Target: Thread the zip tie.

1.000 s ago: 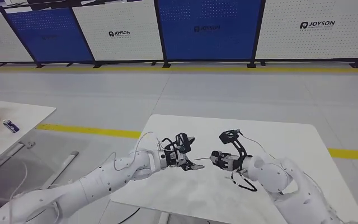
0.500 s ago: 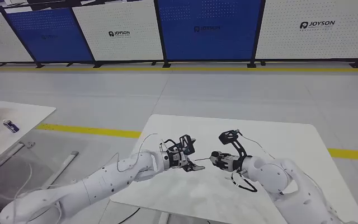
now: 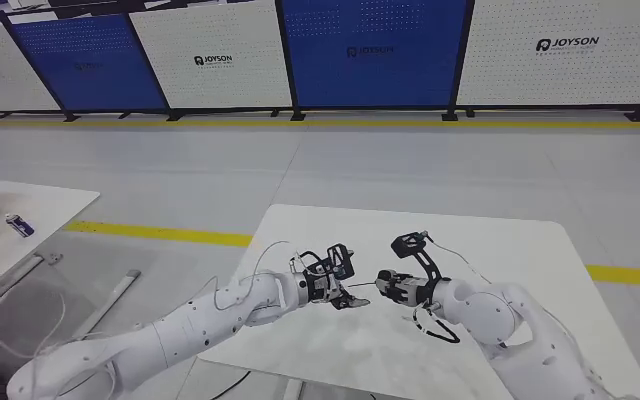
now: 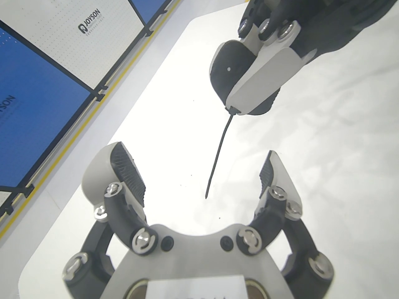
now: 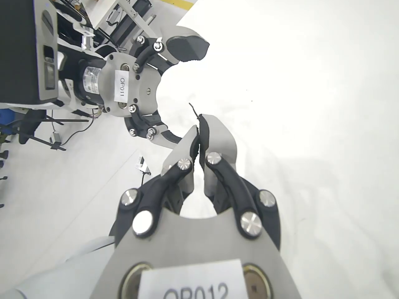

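A thin black zip tie (image 4: pixel 219 152) sticks out from my right gripper (image 4: pixel 240 110), which is shut on its head end. In the right wrist view the tie's short tail (image 5: pixel 194 111) pokes past the closed right gripper (image 5: pixel 199 125). My left gripper (image 4: pixel 202 172) stands open facing it, and the tie's free tip lies between its two ribbed pads (image 4: pixel 127 169) without touching them. From above, both grippers meet over the near part of the white table (image 3: pixel 480 240), the left gripper (image 3: pixel 345 292) just left of the right gripper (image 3: pixel 380 285), with the zip tie (image 3: pixel 362 287) bridging them.
The white table's near left edge (image 3: pixel 240 330) lies under the left arm. A second table (image 3: pixel 40 205) stands off to the left across the floor. A black cable loop (image 3: pixel 435 325) hangs from the right arm.
The left gripper has come down a little, and the tie's tip now lies between its open fingers. The right arm has held still.
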Controlling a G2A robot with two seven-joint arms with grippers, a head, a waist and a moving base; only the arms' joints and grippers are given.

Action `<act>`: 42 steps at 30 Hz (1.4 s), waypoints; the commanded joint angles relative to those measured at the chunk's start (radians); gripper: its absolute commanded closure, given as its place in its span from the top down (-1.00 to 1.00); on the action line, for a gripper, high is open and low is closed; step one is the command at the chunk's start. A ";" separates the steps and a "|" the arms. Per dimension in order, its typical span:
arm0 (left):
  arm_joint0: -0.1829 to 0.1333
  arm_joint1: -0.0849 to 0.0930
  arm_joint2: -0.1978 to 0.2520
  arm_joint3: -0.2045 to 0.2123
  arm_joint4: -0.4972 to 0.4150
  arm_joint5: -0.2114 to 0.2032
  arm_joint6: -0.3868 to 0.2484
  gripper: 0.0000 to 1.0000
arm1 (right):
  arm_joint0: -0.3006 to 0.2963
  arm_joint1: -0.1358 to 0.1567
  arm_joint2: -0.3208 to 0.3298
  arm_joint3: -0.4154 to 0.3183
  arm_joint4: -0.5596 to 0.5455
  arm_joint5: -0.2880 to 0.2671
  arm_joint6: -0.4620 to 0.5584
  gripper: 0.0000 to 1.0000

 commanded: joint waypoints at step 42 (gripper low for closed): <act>-0.119 0.037 0.158 -0.008 -0.123 -0.046 0.053 -0.08 | 0.000 0.000 0.000 0.000 0.000 0.000 0.000 -1.00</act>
